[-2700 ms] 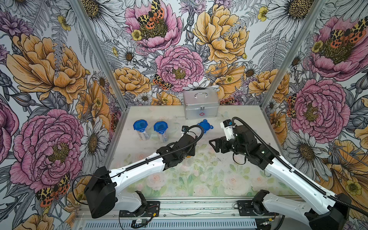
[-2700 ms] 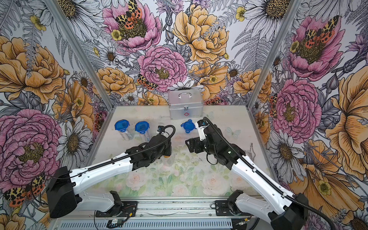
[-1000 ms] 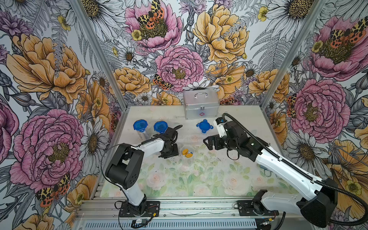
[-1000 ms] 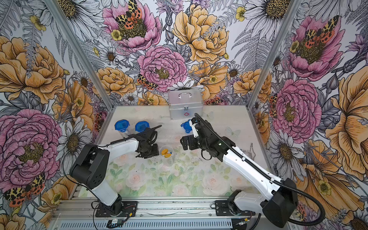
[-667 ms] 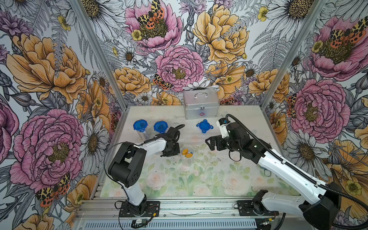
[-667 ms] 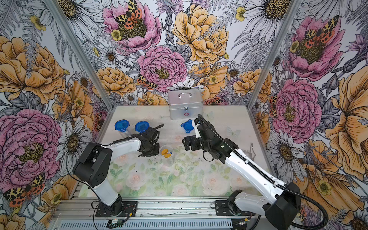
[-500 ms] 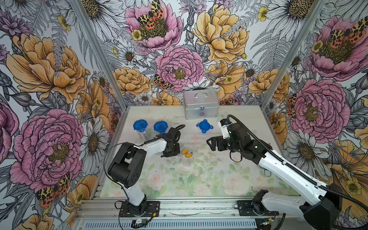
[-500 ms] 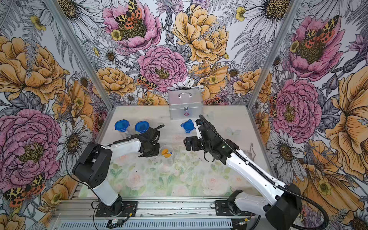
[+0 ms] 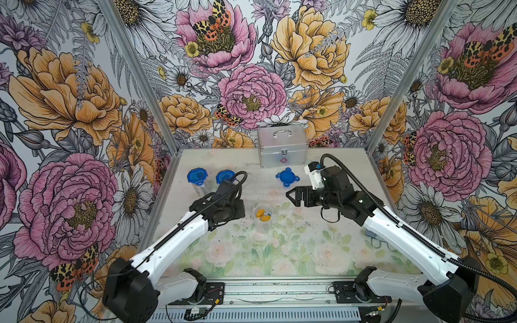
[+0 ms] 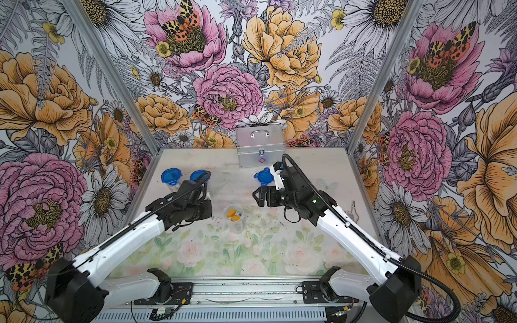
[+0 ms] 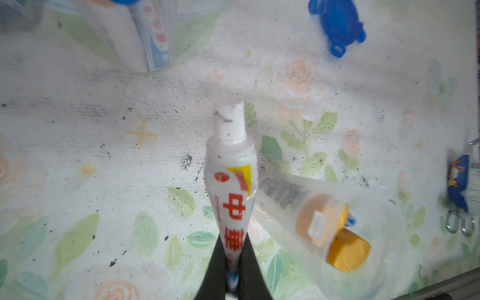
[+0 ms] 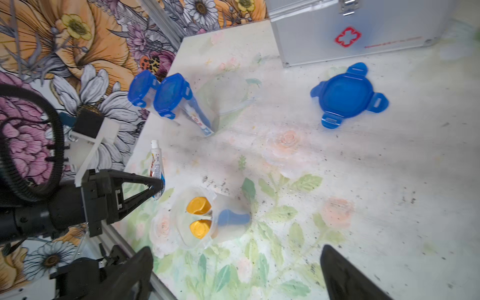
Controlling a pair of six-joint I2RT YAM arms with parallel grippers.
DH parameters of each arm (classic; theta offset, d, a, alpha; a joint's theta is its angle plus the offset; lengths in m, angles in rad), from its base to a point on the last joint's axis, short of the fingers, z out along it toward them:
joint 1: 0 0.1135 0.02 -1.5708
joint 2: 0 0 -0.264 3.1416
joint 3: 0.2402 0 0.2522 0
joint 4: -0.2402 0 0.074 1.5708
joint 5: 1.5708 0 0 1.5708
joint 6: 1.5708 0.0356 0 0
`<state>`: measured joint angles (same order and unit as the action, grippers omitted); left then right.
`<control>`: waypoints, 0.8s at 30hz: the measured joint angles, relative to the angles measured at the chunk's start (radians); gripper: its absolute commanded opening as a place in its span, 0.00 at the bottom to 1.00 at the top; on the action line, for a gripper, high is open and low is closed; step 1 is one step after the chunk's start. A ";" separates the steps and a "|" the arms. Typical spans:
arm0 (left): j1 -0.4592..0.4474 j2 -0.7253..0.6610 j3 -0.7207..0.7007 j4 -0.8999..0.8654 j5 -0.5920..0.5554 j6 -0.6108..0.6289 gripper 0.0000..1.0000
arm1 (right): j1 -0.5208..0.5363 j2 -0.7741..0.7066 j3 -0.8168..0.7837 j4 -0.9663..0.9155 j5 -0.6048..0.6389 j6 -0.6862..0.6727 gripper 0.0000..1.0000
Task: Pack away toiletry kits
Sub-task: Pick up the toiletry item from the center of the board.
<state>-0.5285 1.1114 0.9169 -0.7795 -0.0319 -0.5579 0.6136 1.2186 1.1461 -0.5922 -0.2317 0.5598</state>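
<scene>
Once open, left hand (image 11: 232,250) on tube (image 11: 230,166)

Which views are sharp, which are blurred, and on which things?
Both top views: sharp and evenly lit, the silver case crisp. Left wrist view: the tube in the left gripper is fairly clear; the open cup beside it is smeared. Right wrist view: that cup is blurred too, and the loose blue lid has soft edges.

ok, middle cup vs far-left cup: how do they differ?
The middle cup is open, with no lid; the far-left cup is closed by a blue lid. The middle cup's two yellow-capped bottles show from above; the far-left cup's lid covers its contents. Both are clear, upright plastic cups.
</scene>
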 measured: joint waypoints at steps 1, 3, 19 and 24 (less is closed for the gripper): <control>-0.003 -0.052 0.000 -0.011 -0.003 0.010 0.00 | 0.006 0.023 0.026 0.001 -0.024 0.002 1.00; -0.016 -0.136 0.000 -0.028 -0.005 0.029 0.00 | 0.029 0.076 0.079 0.005 -0.071 0.006 0.99; -0.199 -0.251 0.011 -0.060 0.051 0.117 0.00 | 0.202 0.393 0.259 0.152 -0.344 0.086 0.74; -0.225 -0.244 0.028 -0.053 0.052 0.116 0.00 | 0.233 0.416 0.259 0.192 -0.374 0.110 0.51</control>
<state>-0.7540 0.8673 0.9451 -0.8322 0.0200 -0.4416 0.8471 1.6348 1.4048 -0.4004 -0.6060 0.6701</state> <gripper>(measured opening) 0.080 0.587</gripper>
